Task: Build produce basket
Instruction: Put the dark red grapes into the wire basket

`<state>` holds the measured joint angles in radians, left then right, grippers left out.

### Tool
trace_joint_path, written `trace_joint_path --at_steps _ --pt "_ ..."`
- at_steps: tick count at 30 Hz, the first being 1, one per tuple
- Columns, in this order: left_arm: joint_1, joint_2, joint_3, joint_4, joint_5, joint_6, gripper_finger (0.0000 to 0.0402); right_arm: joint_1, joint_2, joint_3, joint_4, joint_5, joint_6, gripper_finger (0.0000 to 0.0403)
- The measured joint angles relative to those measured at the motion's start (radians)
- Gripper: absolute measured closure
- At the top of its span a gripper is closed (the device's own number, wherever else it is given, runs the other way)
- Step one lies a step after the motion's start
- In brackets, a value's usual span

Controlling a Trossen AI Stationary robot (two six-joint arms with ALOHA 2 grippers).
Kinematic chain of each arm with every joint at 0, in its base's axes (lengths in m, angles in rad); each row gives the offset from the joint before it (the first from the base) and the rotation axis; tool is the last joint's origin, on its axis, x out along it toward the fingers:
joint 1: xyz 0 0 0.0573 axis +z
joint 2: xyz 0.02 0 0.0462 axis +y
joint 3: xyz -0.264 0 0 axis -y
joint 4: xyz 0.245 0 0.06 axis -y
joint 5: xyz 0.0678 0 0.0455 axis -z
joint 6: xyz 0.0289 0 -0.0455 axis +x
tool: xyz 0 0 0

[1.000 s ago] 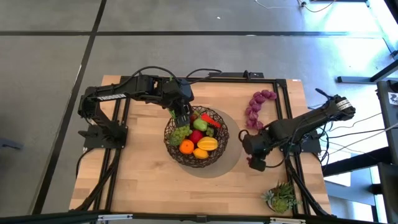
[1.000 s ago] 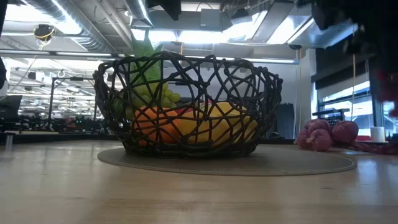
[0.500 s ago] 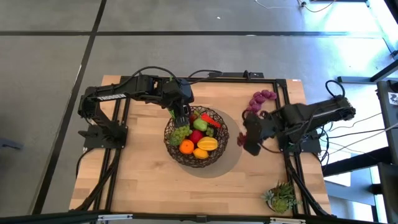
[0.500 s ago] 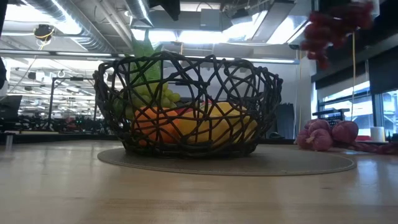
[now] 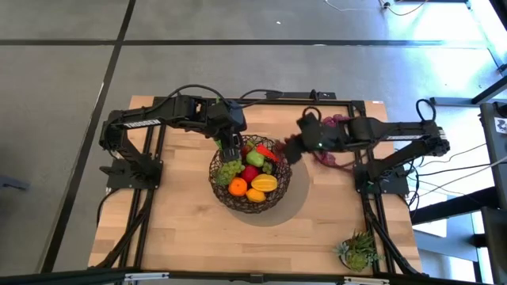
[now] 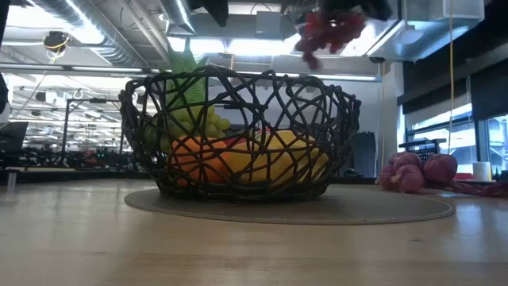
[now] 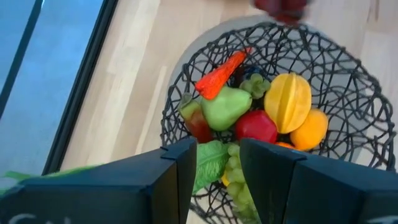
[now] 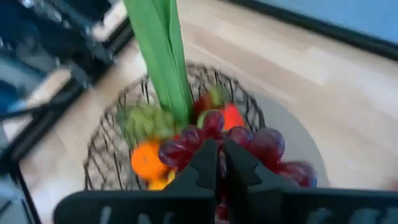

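Note:
The dark wire basket (image 5: 283, 187) stands on a grey round mat (image 5: 299, 199) at mid-table. It holds an orange, a yellow mango (image 5: 264, 183), a red apple, green grapes (image 5: 229, 169) and a red chilli (image 7: 221, 73). My left gripper (image 5: 230, 148) is over the basket's far left rim, part open above the long green stalk (image 8: 160, 59). My right gripper (image 5: 291, 149) is above the basket's right rim, shut on a dark purple grape bunch (image 8: 252, 146), which also shows in the low view (image 6: 327, 30). My left gripper has nothing between its two fingers, pointing down. The stalk stands nearly upright, its lower end among the fruit in the basket. My right gripper pinches the top of the grape bunch (image 8: 208, 134) between its shut fingers. The bunch hangs below the fingers, lifted clear above the basket's rim.
A second, lighter purple bunch (image 5: 334, 123) lies on the table at the far right, partly under my right arm; it also shows in the low view (image 6: 413, 171). A spiky green succulent (image 5: 358, 252) stands at the near right corner. Bare wood lies near and left of the basket.
My right gripper has risen from the table to the right of the basket with the dark grape bunch and swung up and toward the table's left and far edge. The bunch now hangs over the basket's right rim.

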<state>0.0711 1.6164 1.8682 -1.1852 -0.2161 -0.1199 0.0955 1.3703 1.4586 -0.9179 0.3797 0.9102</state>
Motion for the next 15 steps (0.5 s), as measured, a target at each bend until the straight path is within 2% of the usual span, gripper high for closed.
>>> trace_joint_path --at_steps 3,7,15 --pt "0.000 -0.007 0.000 -0.013 0.000 0.020 0.0289 -0.019 0.036 0.000 0.093 0.017 0.001 0.0403" --pt "0.000 -0.009 0.000 -0.013 0.000 0.052 0.0289 -0.040 0.105 0.000 0.214 -0.012 -0.028 0.0403" --pt "0.000 -0.014 0.000 -0.013 0.000 0.088 0.0289 -0.112 0.250 0.000 0.340 -0.069 -0.151 0.0403"
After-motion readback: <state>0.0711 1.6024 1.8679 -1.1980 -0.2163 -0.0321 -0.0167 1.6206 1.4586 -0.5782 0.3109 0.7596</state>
